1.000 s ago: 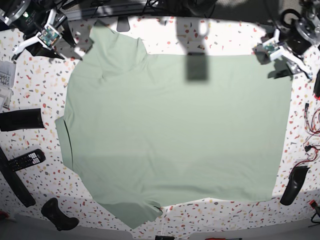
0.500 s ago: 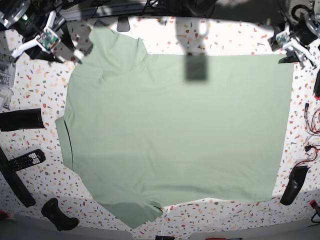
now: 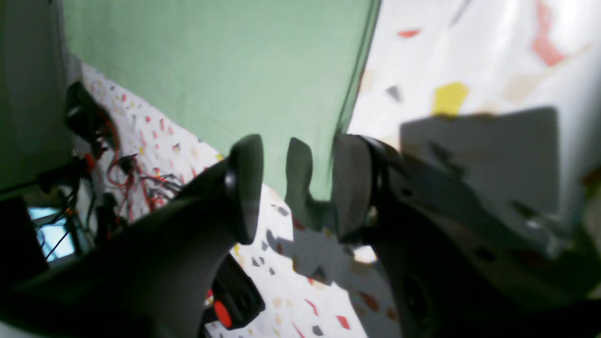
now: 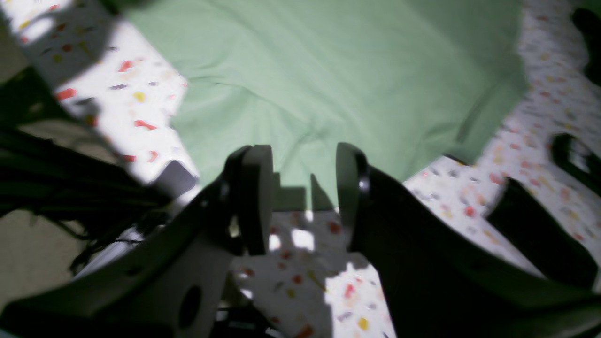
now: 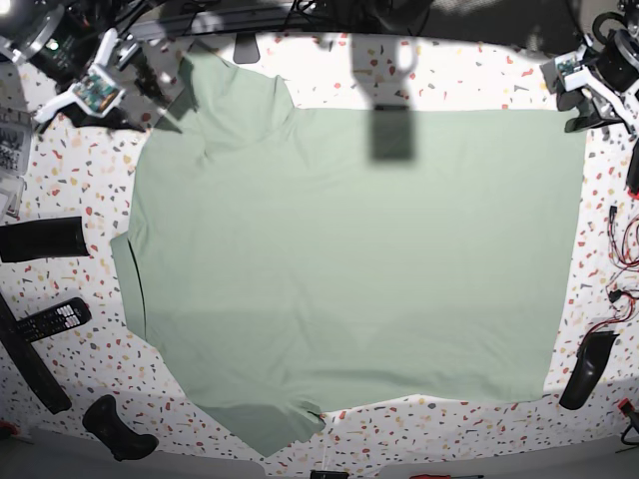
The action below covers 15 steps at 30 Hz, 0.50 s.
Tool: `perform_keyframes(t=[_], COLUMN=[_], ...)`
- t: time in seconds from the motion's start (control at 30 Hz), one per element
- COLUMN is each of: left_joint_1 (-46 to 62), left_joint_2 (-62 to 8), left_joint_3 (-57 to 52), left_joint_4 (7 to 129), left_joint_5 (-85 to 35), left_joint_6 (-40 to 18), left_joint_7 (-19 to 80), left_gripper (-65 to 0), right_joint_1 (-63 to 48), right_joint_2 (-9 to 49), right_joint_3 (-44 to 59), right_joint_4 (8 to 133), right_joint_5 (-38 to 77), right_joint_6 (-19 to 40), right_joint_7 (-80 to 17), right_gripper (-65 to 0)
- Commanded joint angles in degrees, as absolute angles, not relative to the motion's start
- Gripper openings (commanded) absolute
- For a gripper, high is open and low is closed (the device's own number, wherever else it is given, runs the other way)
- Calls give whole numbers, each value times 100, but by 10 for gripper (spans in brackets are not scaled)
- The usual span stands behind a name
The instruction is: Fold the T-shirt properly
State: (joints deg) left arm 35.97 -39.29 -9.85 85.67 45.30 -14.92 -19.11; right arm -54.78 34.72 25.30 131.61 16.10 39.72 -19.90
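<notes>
T-shirt (image 5: 349,269) flat on terrazzo table (image 5: 90,200), remote (image 5: 52,319) beside, red wires (image 5: 624,259) opposite

T-shirt (image 5: 359,259) flat, mid table (image 5: 70,210); remote (image 5: 50,319) left; cables (image 5: 624,279) right.

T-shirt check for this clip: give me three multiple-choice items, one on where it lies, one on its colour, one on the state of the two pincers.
1. Where is the T-shirt?
A. spread flat on the speckled table
B. hanging from a pincer
C. rolled up at one edge

2. Its colour?
A. white
B. pale green
C. navy

3. The left pincer and right pincer?
A. both clamp cloth
B. one holds a sleeve
C. both open, holding nothing

Key: 1 A, it covers the table centre in the base view. 2 B, green in every view. 3 C, both wrist views show empty gaps.
</notes>
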Motion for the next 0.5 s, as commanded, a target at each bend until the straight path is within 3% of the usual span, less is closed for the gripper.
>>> perform_keyframes(t=[0.0, 0.13, 0.27, 0.33, 0.47], left_joint_1=[3586, 3573, 3605, 3614, 3625], left_joint_2=[-4001, -3999, -3999, -4001, -3968], left_joint_3=[-1033, -1033, -1033, -1033, -1033], left_joint_4=[8514, 8324, 8326, 8326, 8329], left_joint_5=[4565, 4563, 4560, 4560, 4515], left_joint_6=[-1455, -1452, -1455, -1455, -1455], left_joint_7=[-1850, -1855, -1855, -1850, -1944], left_gripper=[-428, -507, -650, -650, -650], right_joint_1=[-5505, -5492, -5457, -5389, -5133], right_joint_2=[3570, 3586, 3586, 3586, 3588], right_joint_3=[2456, 1848, 1160, 805, 132], right_joint_4=[13196, 13176, 13176, 13176, 13176], right_joint_5=[1601, 899, 235, -3, -473], right_joint_6=[4000, 4000, 4000, 4000, 4000], right_joint_7=[-1846, -1774, -1597, -1608, -1621], right_gripper=[-429, -429, -429, -409, -305])
